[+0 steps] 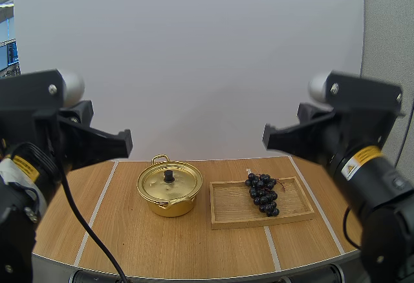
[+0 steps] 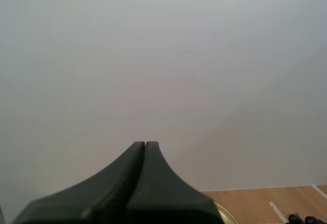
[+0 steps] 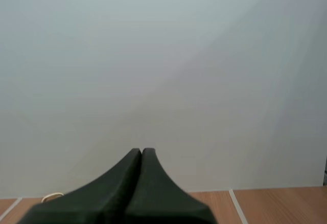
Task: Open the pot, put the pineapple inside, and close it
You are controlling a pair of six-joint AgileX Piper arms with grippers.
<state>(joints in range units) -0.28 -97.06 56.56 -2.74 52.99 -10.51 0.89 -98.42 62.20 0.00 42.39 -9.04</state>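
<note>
Table point(image 1: 129, 231), L claw point(image 2: 145, 143), R claw point(image 3: 141, 150) aloft, closed

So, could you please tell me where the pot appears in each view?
High view: pot on the table, left of the wooden tray.
Left wrist view: the pot's gold rim beside the shut left gripper.
Right wrist view: the pot's handle loop beside the shut right gripper.
Shared landmark: the table's white stripes.

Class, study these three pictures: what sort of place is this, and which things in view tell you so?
Probably a robot test bench: a pale wooden table marked with white lines, a shiny gold lidded pot, and a flat wooden tray holding a bunch of dark grapes.
</note>
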